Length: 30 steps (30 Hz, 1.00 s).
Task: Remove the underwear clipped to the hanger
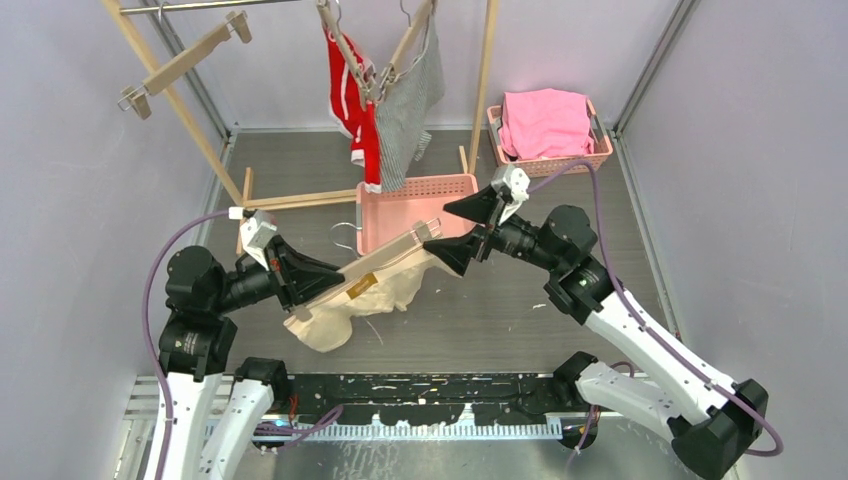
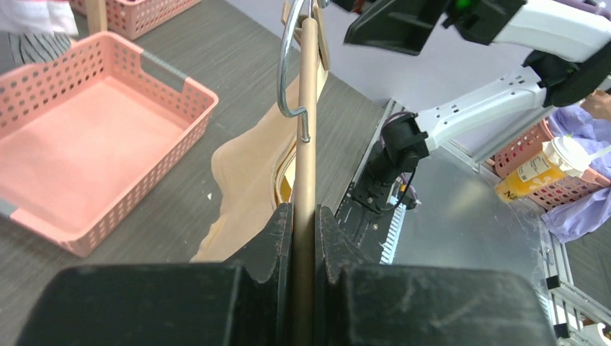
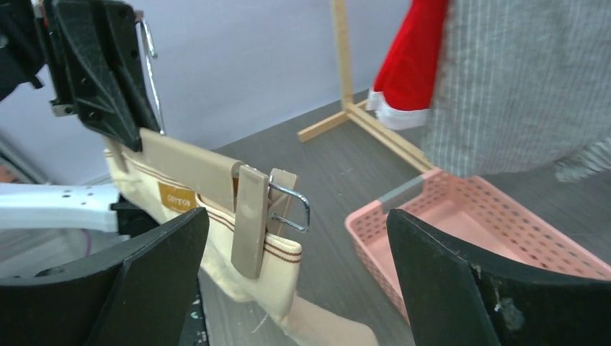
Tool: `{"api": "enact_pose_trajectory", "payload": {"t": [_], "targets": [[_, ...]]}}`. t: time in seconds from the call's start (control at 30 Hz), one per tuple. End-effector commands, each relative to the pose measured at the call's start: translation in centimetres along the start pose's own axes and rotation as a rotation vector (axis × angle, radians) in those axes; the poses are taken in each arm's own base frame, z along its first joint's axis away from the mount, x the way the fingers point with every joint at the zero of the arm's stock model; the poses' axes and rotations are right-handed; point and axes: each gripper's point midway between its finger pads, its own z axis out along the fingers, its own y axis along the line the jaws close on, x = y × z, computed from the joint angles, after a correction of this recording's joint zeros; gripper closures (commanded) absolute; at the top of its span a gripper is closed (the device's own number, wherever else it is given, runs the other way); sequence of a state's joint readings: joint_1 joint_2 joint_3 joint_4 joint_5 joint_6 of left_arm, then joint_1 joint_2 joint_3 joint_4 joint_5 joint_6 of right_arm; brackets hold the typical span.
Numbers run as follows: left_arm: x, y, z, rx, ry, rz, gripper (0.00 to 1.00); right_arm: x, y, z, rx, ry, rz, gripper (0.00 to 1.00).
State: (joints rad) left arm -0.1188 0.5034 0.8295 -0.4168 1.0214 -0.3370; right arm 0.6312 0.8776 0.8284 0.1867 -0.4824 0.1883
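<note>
Left claw (image 2: 304, 210) clamped on wooden hanger (image 2: 308, 86); peach briefs (image 1: 340, 315) clipped to it, sagging below in the air; right claw (image 3: 297, 220) spread wide, clip (image 3: 251, 220) just ahead

pink basket (image 1: 417, 181) close behind hanger (image 1: 385, 262), open tabletop (image 1: 520, 320) to right

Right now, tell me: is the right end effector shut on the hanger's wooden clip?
No, the right end effector is open wide, its fingers standing apart on either side of the wooden clip that pins the peach briefs.
</note>
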Motion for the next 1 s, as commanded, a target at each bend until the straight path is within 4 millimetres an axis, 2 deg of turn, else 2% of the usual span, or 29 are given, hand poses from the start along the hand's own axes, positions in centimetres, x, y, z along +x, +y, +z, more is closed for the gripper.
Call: {"api": "enact_pose_trajectory", "payload": {"t": [0.0, 0.23, 0.5, 0.67, 0.83, 0.87, 0.93, 0.97], "targets": [[-2.9, -2.9, -0.2, 0.122, -0.081, 0.159, 1.0, -3.0, 3.6, 0.8, -0.219, -0.073, 0.005, 0.0], [-2.9, -2.8, 0.0, 0.136, -0.08, 0.164, 1.0, -4.5, 5.2, 1.5, -0.333, -0.113, 0.04, 0.05], [-2.7, -2.0, 0.2, 0.121, -0.078, 0.166, 1.0, -4.8, 5.5, 2.0, -0.366, -0.109, 0.07, 0.08], [-2.7, -1.9, 0.2, 0.11, -0.083, 0.169, 1.0, -4.4, 5.8, 2.1, -0.391, -0.089, 0.088, 0.31], [-2.9, -1.7, 0.3, 0.103, -0.087, 0.173, 1.0, -3.9, 6.0, 2.1, -0.41, -0.069, 0.102, 0.47], [-2.9, -1.6, 0.3, 0.101, -0.086, 0.172, 1.0, -4.0, 6.0, 2.1, -0.411, -0.071, 0.101, 0.54], [-2.9, -1.5, 0.4, 0.1, -0.084, 0.172, 1.0, -4.0, 5.9, 2.0, -0.397, -0.078, 0.105, 0.92], [-2.8, -1.4, 0.4, 0.098, -0.084, 0.172, 1.0, -4.2, 5.8, 2.0, -0.386, -0.086, 0.103, 0.98]]}}
